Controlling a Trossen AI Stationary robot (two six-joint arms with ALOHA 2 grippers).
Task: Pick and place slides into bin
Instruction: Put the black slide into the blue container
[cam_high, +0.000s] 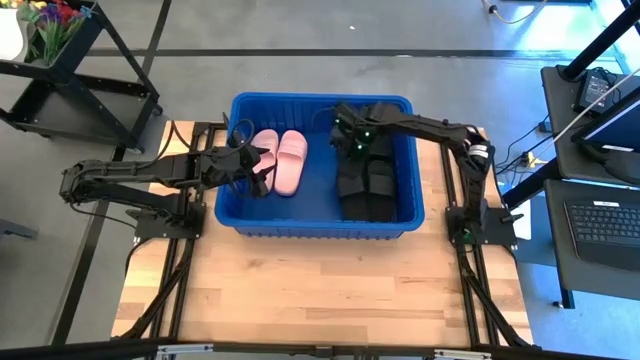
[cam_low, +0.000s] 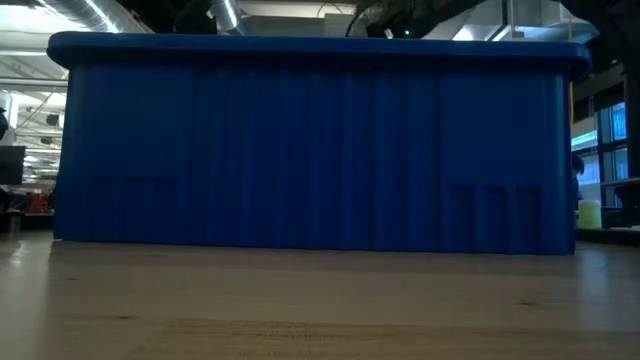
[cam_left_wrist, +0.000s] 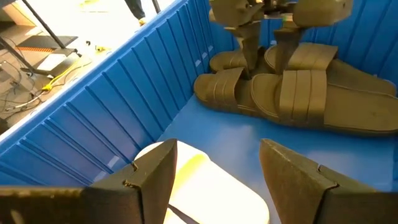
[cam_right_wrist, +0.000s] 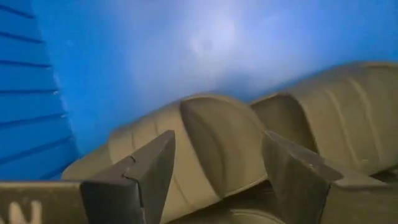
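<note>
- The dark left arm is seen stretched from the table's left side over the left rim of the large rectangular bright blue plastic bin (cam_high: 405, 160), which is set on the table's far half.
- The left gripper (cam_high: 258, 172) is held inside the bin with its fingers (cam_left_wrist: 152, 177) spread apart and empty, just above the two pale pinkish-white slide sandals (cam_high: 281, 160), which are laid side by side on the bin floor.
- The four matte black slide sandals (cam_high: 365, 180) are piled along the bin's right side.
- The right gripper (cam_high: 352, 130) is lowered over the far end of that black pile, reached in from the table's right side; its fingers (cam_right_wrist: 146, 171) are parted around a wide strap without being clamped on it.
- The light wooden table (cam_high: 320, 290) is shown bare in front of the bin.
- Grey floor, a dark metal rack (cam_high: 70, 75) and a desk with a black keyboard (cam_high: 605, 220) are seen around the table.
</note>
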